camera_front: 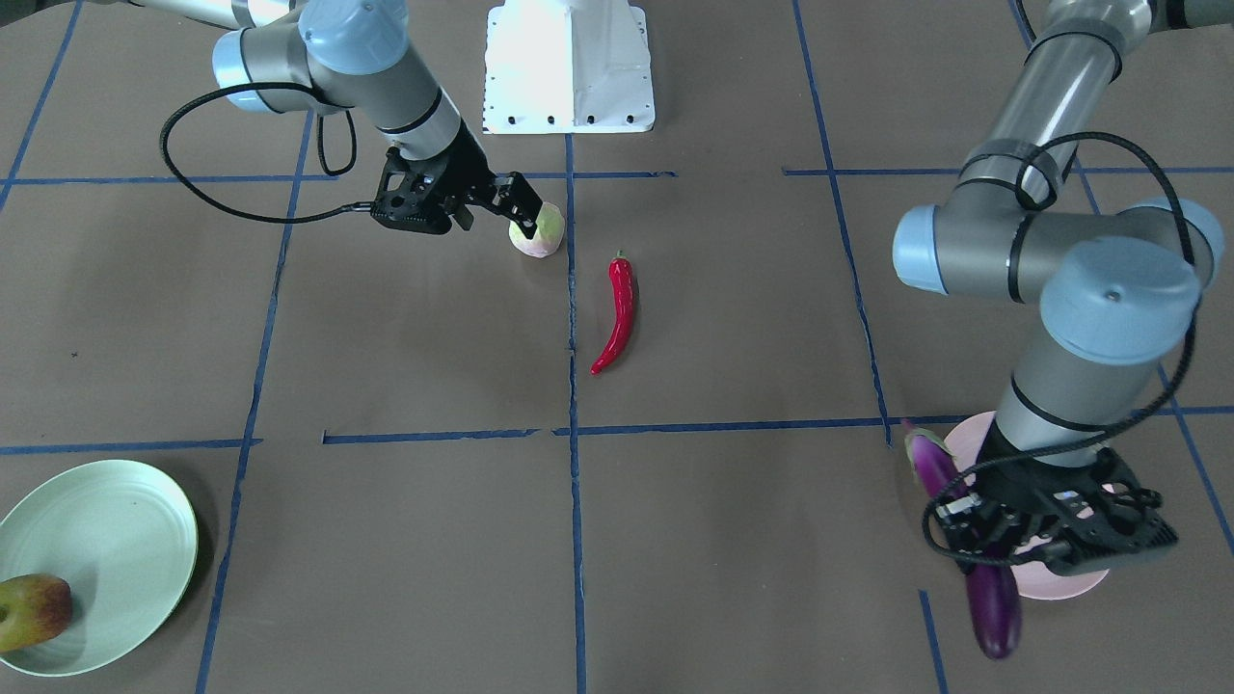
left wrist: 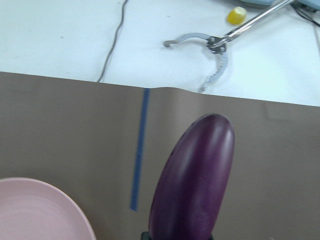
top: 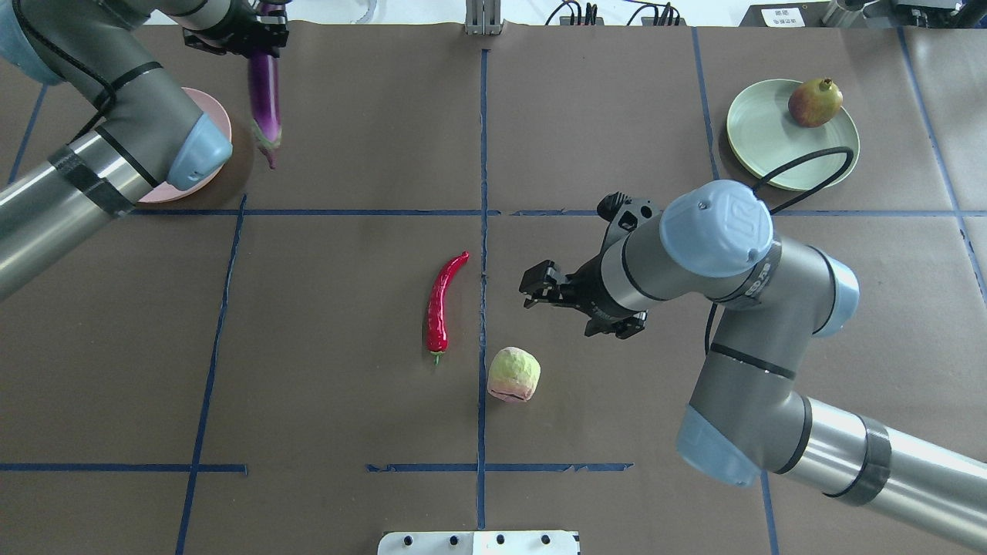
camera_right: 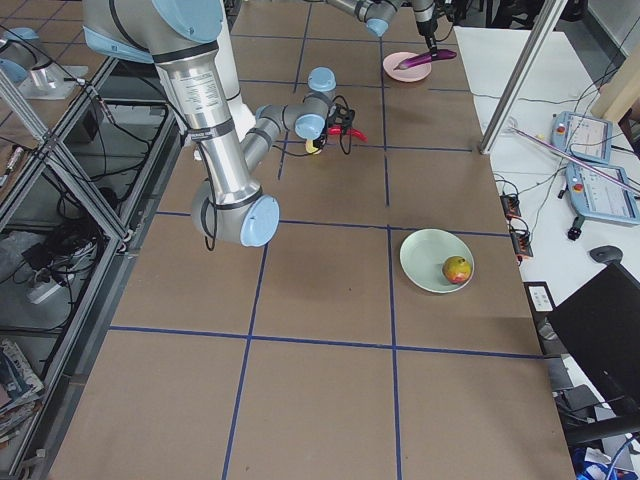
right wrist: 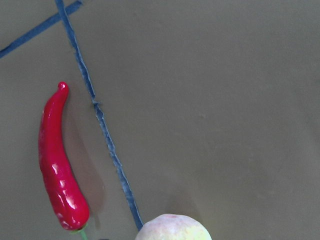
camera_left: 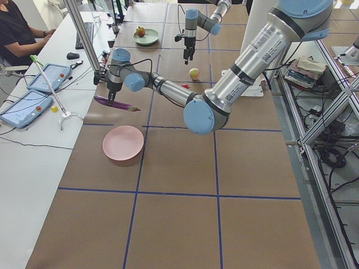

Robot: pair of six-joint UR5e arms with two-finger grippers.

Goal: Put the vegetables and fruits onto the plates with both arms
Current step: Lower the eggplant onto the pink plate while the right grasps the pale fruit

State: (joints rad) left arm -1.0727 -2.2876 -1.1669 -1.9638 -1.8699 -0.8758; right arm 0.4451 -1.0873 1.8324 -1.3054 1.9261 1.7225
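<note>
left gripper (top: 261,45) jaws clamp the eggplant (top: 264,100), pink plate (camera_left: 123,143) just beside them. right gripper (top: 532,287) jaws spread, empty, peach-like fruit (top: 513,375) near their tips.

Your left hand (top: 258,38) clamps the long glossy purple eggplant (top: 264,92) roughly level, beside the pale pink round plate (top: 220,123). Near your right hand (top: 536,287) lie the pale green-yellow blushed fruit (top: 513,375) and the curved red chili pepper (top: 441,304). Well away from it, the mottled red-yellow fruit (top: 814,102) rests on the mint-green plate (top: 759,139).
</note>
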